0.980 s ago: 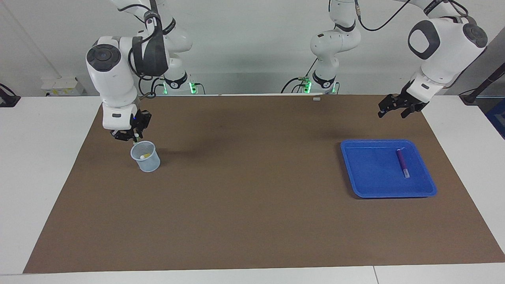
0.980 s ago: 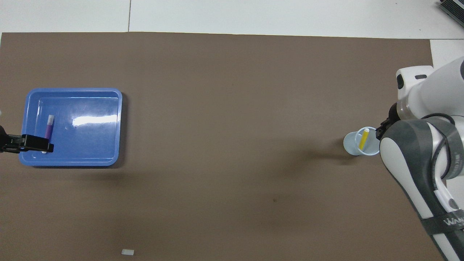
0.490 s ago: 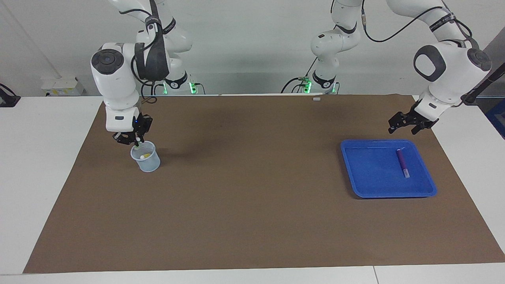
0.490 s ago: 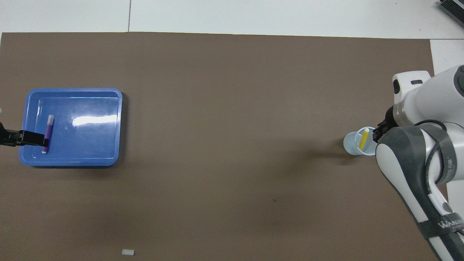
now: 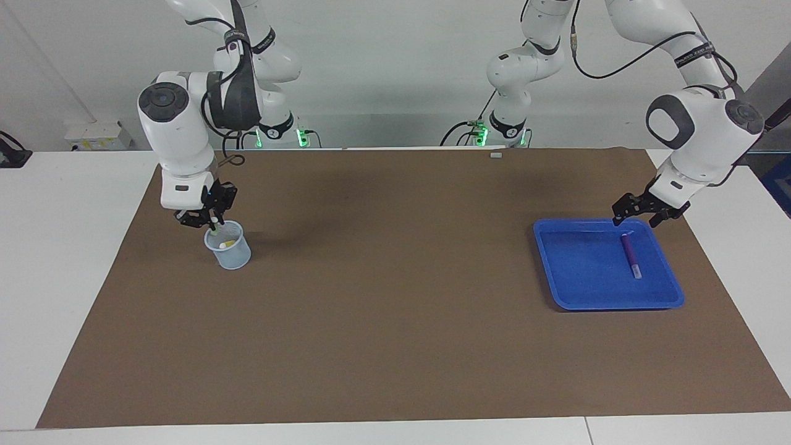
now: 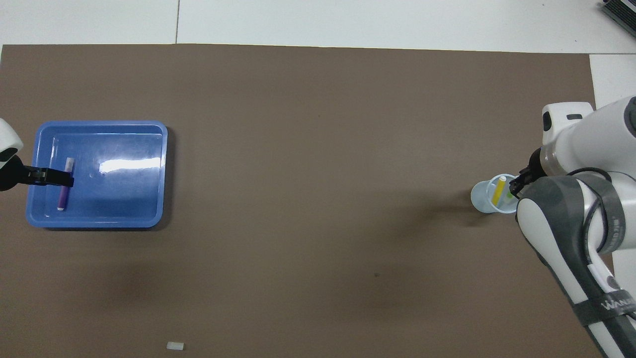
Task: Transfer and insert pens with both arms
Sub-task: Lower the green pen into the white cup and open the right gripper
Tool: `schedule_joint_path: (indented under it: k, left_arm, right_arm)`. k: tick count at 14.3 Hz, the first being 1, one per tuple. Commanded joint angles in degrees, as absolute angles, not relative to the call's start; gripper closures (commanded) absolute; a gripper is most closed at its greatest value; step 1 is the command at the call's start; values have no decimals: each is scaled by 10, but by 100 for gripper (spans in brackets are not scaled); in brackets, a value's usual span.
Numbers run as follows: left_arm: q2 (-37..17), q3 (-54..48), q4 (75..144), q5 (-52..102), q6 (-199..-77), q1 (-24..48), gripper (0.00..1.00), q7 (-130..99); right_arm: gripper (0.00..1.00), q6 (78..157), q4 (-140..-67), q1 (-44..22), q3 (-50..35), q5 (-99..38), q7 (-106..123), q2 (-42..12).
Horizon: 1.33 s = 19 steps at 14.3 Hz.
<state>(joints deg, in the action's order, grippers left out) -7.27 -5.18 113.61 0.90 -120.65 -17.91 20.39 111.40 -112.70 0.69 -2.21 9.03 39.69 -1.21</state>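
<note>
Slim purple marker pen (image 5: 630, 254) in blue plastic tray (image 5: 581, 296): light, stiff, smooth; best pinched mid-barrel. Left gripper (image 5: 639, 208) over tray rim, jaws spread. Right gripper (image 5: 207, 217) over pale cup (image 5: 230, 250), jaw state unclear.

bright, even light from above, both views sharp. soft blurred shadows lie on the brown mat (image 5: 395, 296). white glare streaks the blue tray (image 6: 149, 149) floor toward 3 o'clock.

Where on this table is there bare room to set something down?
The brown mat is bare between the pale cup and the blue tray. It is crowded at the cup, under the right gripper, and at the tray, holding the purple pen under the left gripper.
</note>
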Motion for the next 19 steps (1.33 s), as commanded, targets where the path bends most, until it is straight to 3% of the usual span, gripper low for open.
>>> schedule_joint_path:
  k: [1, 6, 13, 19]
  left_arm:
    - [-103, -55, 1130, -8, -1246, -187, 2, 213]
    - [-154, -54, 1112, -23, -1295, -202, 2, 241]
    - [-199, -54, 1107, -23, -1353, -207, 4, 243]
    - [-215, -55, 1110, -23, -1378, -207, 11, 243]
  right_arm:
    - [0, 1125, -1146, 17, -28, 79, 386, 4]
    - [0, 1121, -1137, 10, -30, 75, 383, 5]
    - [0, 1114, -1125, 1, -35, -142, 259, 6]
    - [0, 1153, -1119, -80, -37, -243, -26, 3]
